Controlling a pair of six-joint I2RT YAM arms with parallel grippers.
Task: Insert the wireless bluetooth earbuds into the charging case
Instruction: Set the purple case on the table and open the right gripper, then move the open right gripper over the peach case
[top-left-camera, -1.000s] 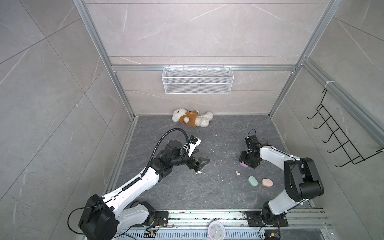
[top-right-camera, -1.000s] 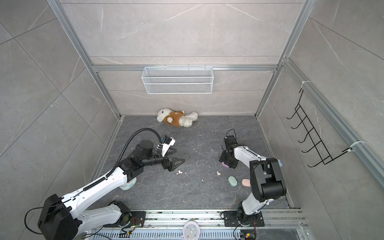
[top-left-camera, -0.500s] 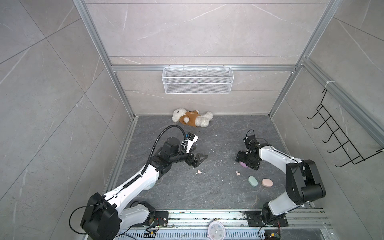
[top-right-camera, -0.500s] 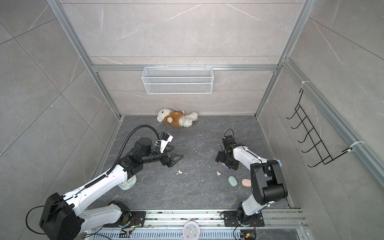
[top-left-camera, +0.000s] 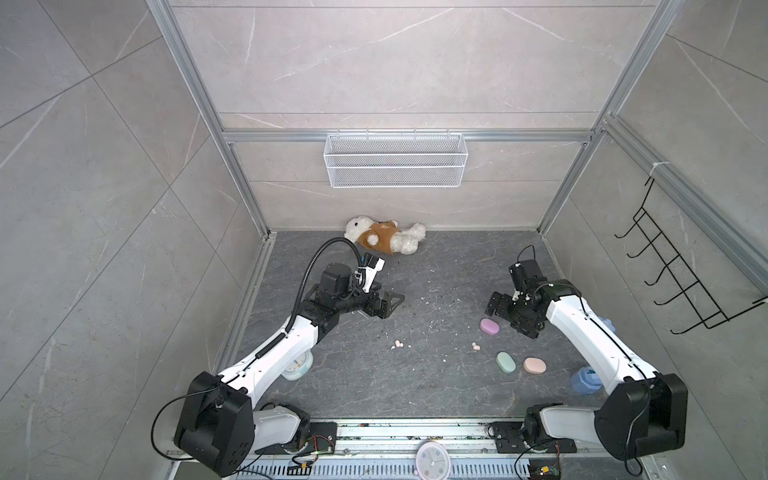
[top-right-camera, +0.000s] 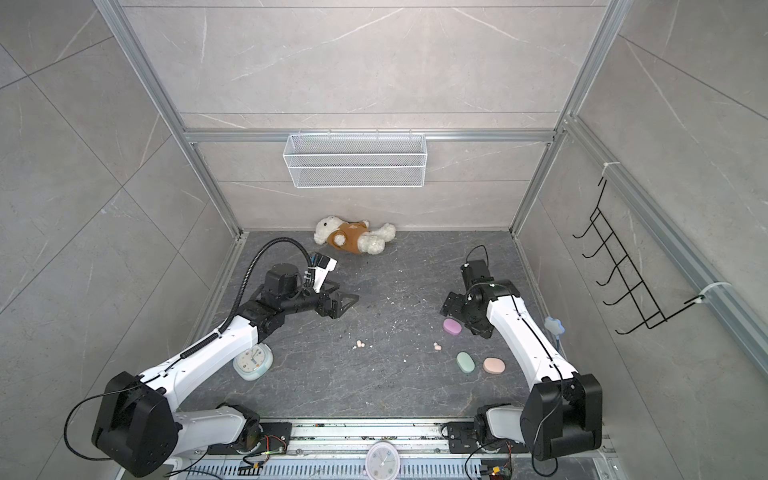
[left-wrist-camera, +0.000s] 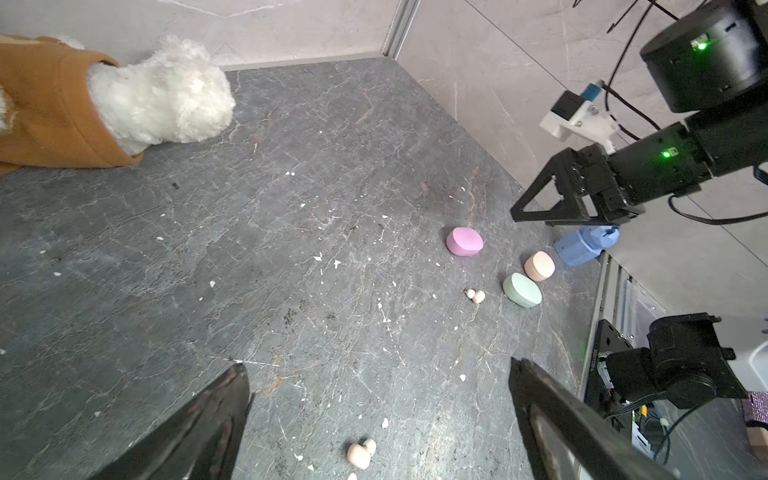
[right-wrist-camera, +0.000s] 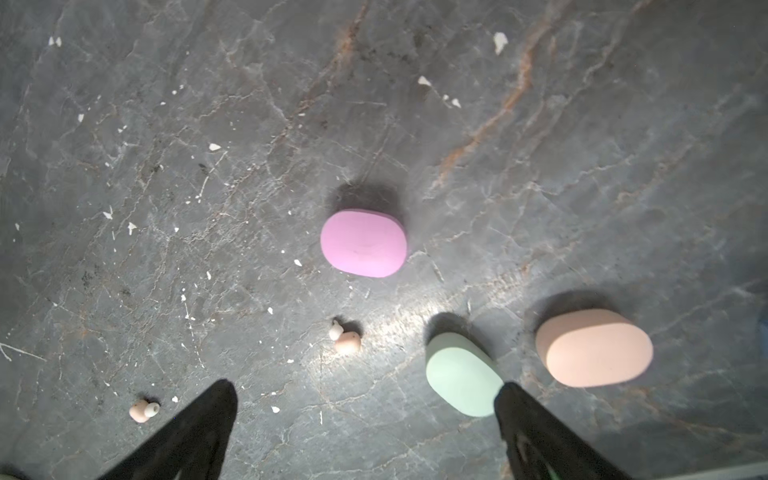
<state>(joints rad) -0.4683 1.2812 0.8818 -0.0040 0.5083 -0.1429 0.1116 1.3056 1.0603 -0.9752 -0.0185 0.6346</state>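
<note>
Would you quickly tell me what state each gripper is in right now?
Left gripper: open, holding nothing.
Right gripper: open, holding nothing; the lilac case lies free beyond it.

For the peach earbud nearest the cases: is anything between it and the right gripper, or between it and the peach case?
Nothing visible lies between the open right gripper and that peach earbud. The mint case sits between it and the closed peach case.

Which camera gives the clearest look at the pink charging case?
The right wrist view: the pink charging case sits large, centred and unobstructed. The left wrist view shows it smaller, farther off; in both top views it is only a tiny pink oval.
</note>
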